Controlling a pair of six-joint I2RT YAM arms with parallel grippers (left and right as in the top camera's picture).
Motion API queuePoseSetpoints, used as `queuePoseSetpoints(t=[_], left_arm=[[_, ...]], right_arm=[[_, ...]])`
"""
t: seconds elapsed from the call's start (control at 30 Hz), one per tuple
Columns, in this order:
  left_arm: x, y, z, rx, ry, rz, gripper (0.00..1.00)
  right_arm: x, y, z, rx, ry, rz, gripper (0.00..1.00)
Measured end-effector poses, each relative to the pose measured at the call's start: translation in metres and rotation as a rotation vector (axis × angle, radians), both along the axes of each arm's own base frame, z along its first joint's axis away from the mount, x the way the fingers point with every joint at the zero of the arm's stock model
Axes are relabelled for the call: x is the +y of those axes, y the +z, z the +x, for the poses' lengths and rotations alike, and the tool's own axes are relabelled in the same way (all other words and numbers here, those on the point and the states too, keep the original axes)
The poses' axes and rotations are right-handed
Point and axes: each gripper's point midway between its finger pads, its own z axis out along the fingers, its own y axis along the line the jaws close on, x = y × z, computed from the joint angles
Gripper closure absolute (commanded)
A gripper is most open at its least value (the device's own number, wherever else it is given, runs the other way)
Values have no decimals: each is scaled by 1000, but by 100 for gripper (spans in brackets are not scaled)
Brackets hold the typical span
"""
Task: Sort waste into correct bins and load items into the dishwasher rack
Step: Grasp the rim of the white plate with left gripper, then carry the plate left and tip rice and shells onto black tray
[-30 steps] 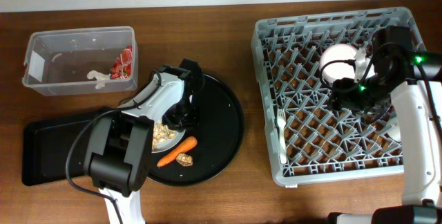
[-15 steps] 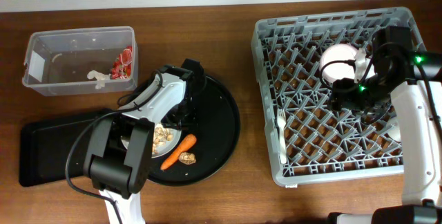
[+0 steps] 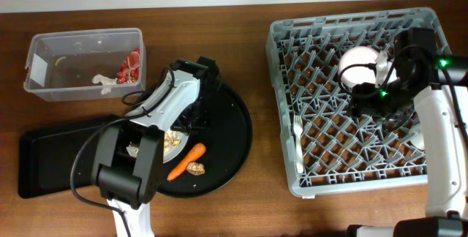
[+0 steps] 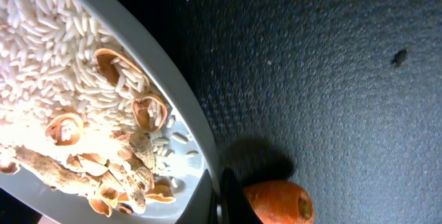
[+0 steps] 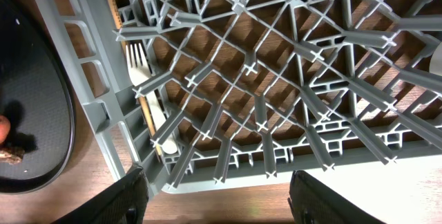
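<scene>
My left gripper (image 3: 191, 118) is shut on the rim of the pale grey plate (image 3: 170, 140), which sits on the round black tray (image 3: 230, 131). In the left wrist view the fingers (image 4: 225, 200) pinch the plate rim (image 4: 181, 99). Rice (image 4: 48, 44) and nut shells (image 4: 145, 110) lie on the plate. The carrot (image 4: 277, 202) lies right beside the fingers; overhead it (image 3: 186, 161) lies next to the brown lump (image 3: 195, 168). My right gripper (image 5: 217, 191) is open and empty above the dishwasher rack (image 3: 289, 83), which holds the bowl (image 3: 357, 63) and the white fork (image 5: 146, 86).
The clear tub (image 3: 44, 50) at the back left holds the red wrapper (image 3: 130, 67) and tissue (image 3: 102, 80). The shallow black rectangular tray (image 3: 51, 156) lies left of the round tray. A pale round item (image 3: 419, 139) shows at the rack's right side, partly behind my right arm.
My left gripper has shifted a little up and left with the plate rim in it. The round tray and the rectangular tray have slid slightly left. The right arm has not moved.
</scene>
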Motion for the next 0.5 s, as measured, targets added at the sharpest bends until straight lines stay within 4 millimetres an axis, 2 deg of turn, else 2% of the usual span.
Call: queuePoseSetpoints(t=[0.1, 0.3, 0.5], left_arm=[[0, 6, -2, -7, -6, 5, 99], [2, 49, 0, -115, -6, -20, 100], [13, 81, -1, -192, 18, -31, 100]], right_arm=[[0, 0, 0, 0, 0, 0, 31], [0, 0, 0, 0, 0, 0, 31], [0, 0, 0, 0, 0, 0, 31]])
